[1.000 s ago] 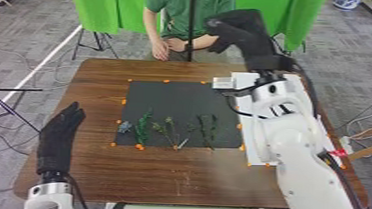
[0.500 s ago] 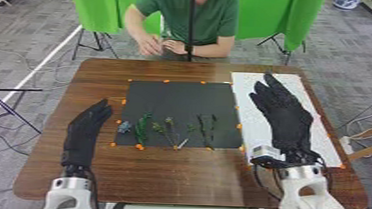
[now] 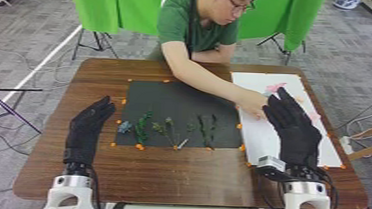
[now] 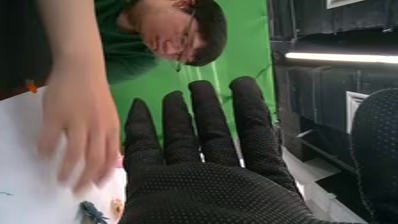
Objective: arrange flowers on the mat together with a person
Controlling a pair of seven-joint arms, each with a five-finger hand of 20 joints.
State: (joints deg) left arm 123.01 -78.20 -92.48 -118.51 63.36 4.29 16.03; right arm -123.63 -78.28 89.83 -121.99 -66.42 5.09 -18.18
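- The left hand (image 3: 84, 131) is pointing away from the robot, left of the mat, its fingers half bent and holding nothing.
- On the dark mat (image 3: 169, 99), on the brown bench (image 3: 171, 177), flowers are lying in a row: a blue flower (image 3: 125, 126), a leafy green sprig (image 3: 141, 128), thin stems with small blossoms (image 3: 168, 129), then slender dark-green stems (image 3: 212, 127).
- A person's arm is stretching across the mat's far right corner; the person's hand (image 3: 251, 102) is hovering over the white sheet (image 3: 261, 140), near a pink flower (image 3: 274, 88).
- The right hand (image 3: 294, 136) is hanging above that sheet, fingers straight and slightly spreading, gripping nothing.
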